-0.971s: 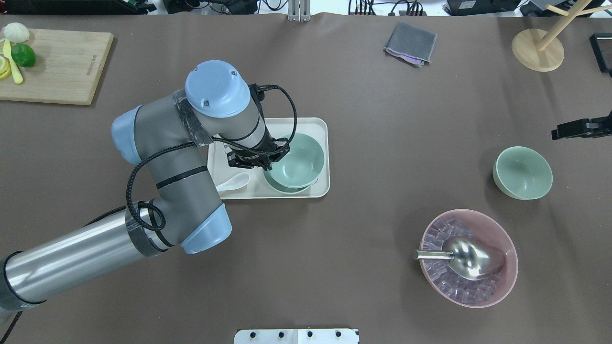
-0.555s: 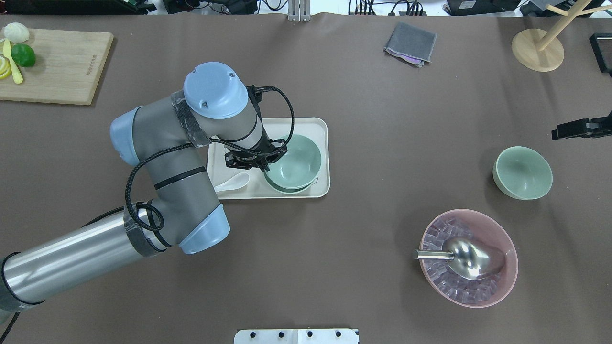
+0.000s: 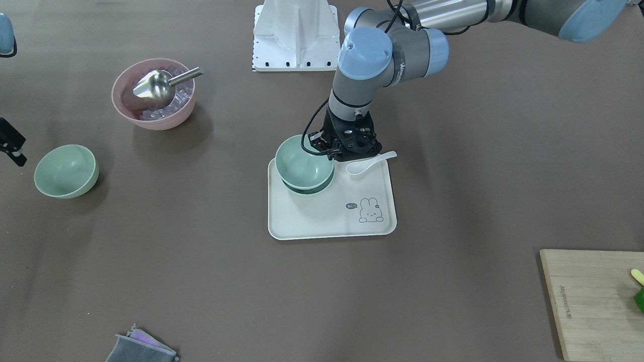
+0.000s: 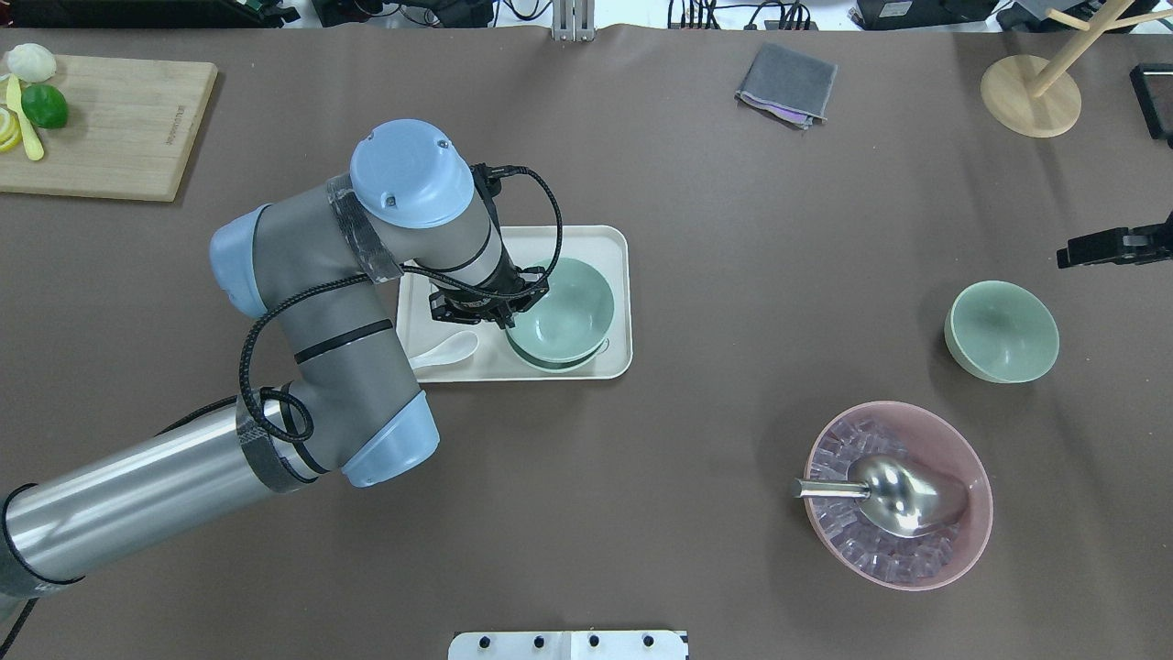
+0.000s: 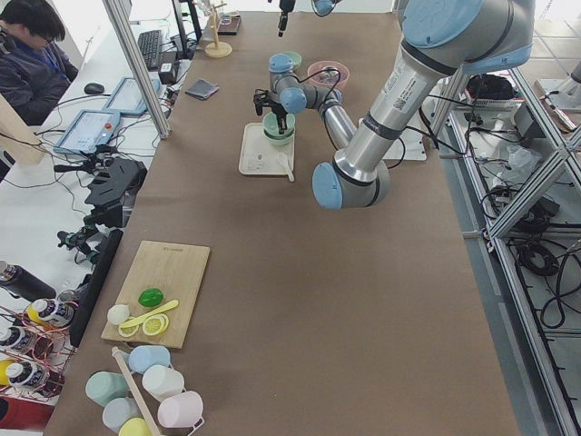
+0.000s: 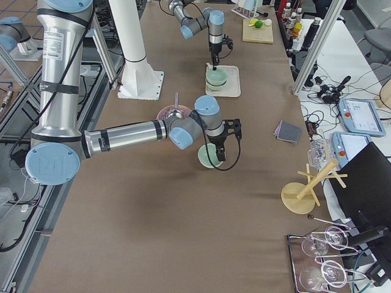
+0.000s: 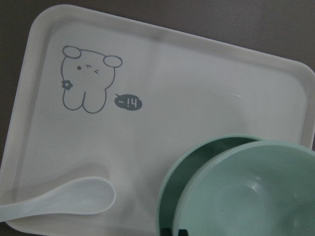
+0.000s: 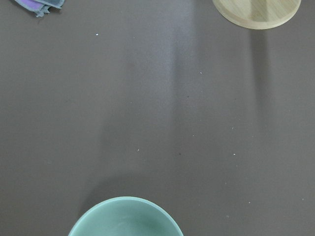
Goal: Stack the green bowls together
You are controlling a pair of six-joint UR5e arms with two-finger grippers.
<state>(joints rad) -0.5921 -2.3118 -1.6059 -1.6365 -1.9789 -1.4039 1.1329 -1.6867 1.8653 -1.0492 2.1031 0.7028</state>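
Our left arm (image 4: pixel 312 302) reaches over the white tray (image 3: pixel 322 221), where two green bowls sit mouth-up, the upper bowl (image 4: pixel 568 307) nested over the lower bowl (image 3: pixel 307 189). Being round, they show no long axis. The third bowl (image 4: pixel 1001 330) stands mouth-up on the table, well apart, near our right gripper (image 4: pixel 1081 249), whose jaws we cannot make out. Our left gripper (image 4: pixel 516 307) pinches the upper bowl's rim.

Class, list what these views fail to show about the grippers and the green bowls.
Left gripper: jaws hidden by its arm in overhead, cut off by the left wrist view's bottom edge.
Right gripper: cropped at overhead's right edge; open or shut unclear.
Lower bowl: mostly covered by upper bowl everywhere.
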